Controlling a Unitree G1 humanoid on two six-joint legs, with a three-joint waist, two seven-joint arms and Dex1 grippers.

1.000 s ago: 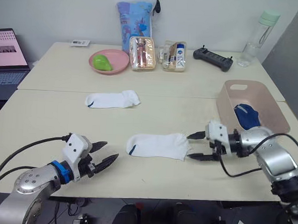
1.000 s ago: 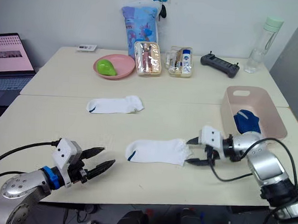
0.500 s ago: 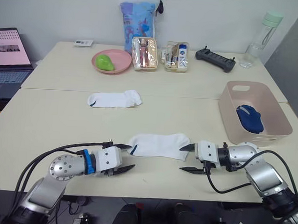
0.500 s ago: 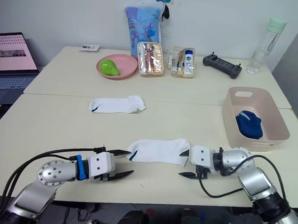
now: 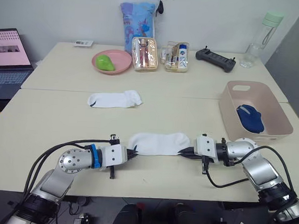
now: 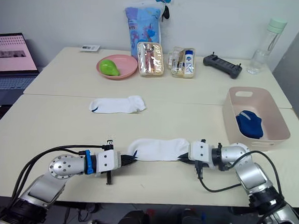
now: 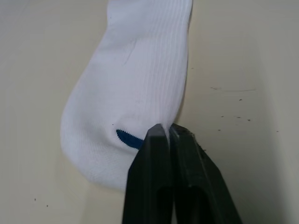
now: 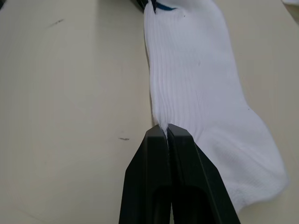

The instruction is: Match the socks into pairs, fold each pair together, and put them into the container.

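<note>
You've got both sets of jaws pinched onto the same white sock (image 5: 158, 143) right now: your left gripper (image 5: 131, 153) has its jaws squeezed together on the toe end, right next to the little dark blue toe mark, and your right gripper (image 5: 186, 152) is clamped on the edge of the other end. In the left wrist view the two black fingers (image 7: 161, 154) sit flush together with the sock's edge caught at their tips, and it's the same story in the right wrist view, where the fingers (image 8: 159, 140) meet right at the ribbed edge. The sock lies flat on the table (image 5: 54, 117), stretched between the two grippers near the front edge. From that sock, the second white sock (image 5: 114, 98) lies flat and untouched up around 11 o'clock, well apart from it. Over at about 2 o'clock sits the pale pink container (image 5: 261, 135) with the handle slot in its far end wall, and there's a dark blue sock bundle (image 5: 250, 118) lying inside it. Further back on the table you've got a pink plate (image 5: 111, 61) with something green on it, two clear pouches (image 5: 143, 54), a black controller (image 5: 215, 58) and a clear water bottle (image 5: 257, 38), plus a laptop (image 5: 11, 59) off at 10 o'clock.
</note>
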